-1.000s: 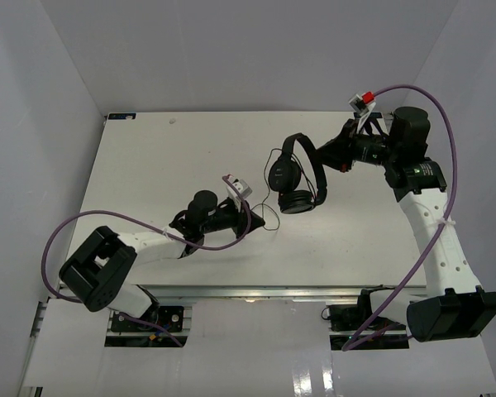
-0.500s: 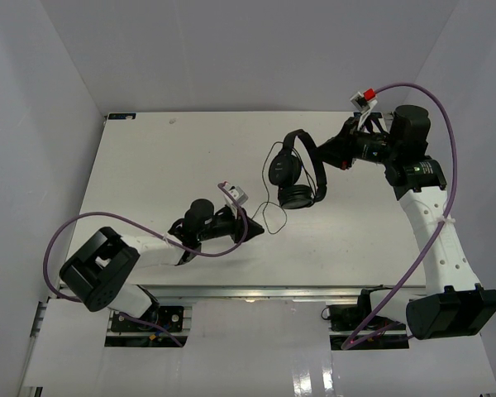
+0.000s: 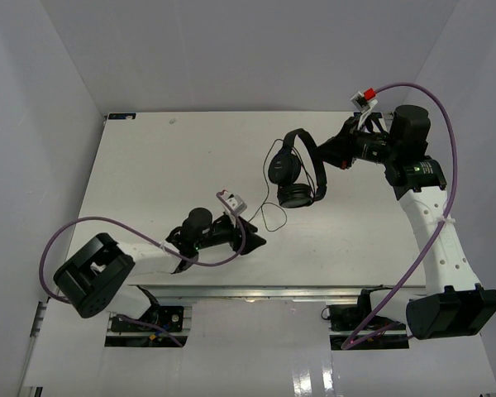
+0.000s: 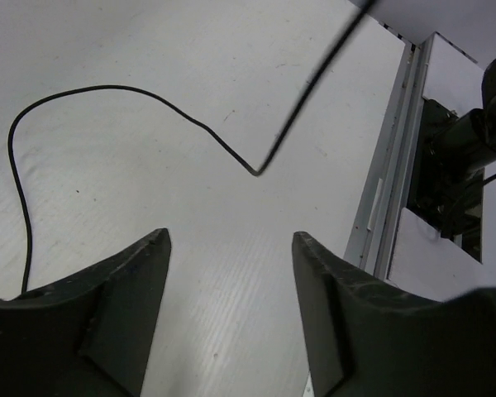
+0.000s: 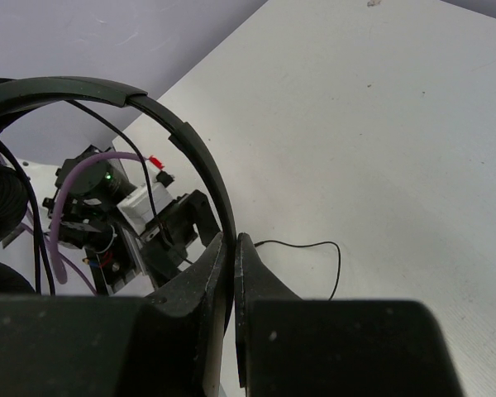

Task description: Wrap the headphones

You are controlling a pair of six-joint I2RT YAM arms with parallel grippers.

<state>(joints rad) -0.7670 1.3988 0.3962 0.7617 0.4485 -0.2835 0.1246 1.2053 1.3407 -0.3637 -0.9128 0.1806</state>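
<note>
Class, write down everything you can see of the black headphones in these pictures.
The headphones are black, with a thin curved headband, two round padded earcups and a long thin cord. The right tool is shut on the headband. The cord trails down and loops on the white table ahead of the open left tool, which does not touch it. The earcups hang clear of the table.
</note>
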